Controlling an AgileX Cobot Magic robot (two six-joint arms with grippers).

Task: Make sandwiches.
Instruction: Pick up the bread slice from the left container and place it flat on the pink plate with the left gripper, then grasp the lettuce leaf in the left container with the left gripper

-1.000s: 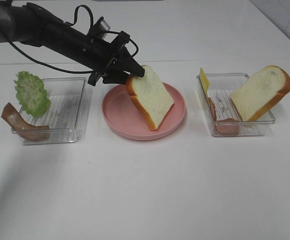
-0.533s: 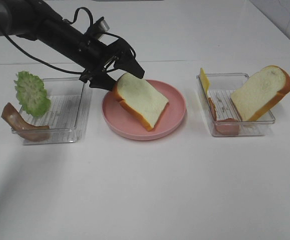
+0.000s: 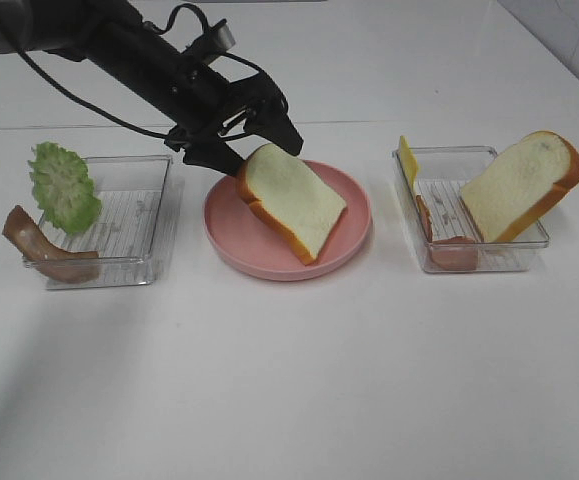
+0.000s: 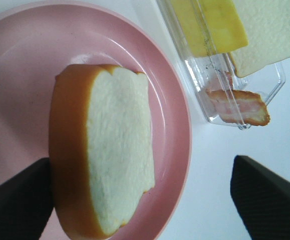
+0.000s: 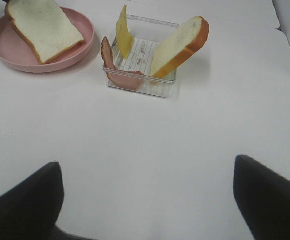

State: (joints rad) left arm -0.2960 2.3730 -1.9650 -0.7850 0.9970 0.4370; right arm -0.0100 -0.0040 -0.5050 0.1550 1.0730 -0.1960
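Note:
A white bread slice (image 3: 294, 200) with orange-brown crust lies tilted on the pink plate (image 3: 231, 232). My left gripper (image 3: 257, 150) is open at the slice's far left corner, its jaws wide apart on either side of it. In the left wrist view the slice (image 4: 114, 155) rests on the plate (image 4: 29, 60) beside one finger (image 4: 14, 200). A second bread slice (image 3: 521, 185), yellow cheese (image 3: 407, 160) and reddish ham (image 3: 449, 250) stand in the right tray (image 3: 469, 265). Lettuce (image 3: 64, 188) and bacon (image 3: 44, 250) sit at the left tray (image 3: 134, 215). My right gripper (image 5: 147, 190) is open and empty over bare table.
The white table (image 3: 289, 380) stretches in front of the plate and trays. The left arm (image 3: 119, 45) and its cables reach in from the far left, over the left tray's back edge. The table's far edge runs behind the trays.
The left gripper lowered the bread slice from a steep tilt onto the plate and opened, letting it go. The slice now rests on the plate. The right side is unchanged.

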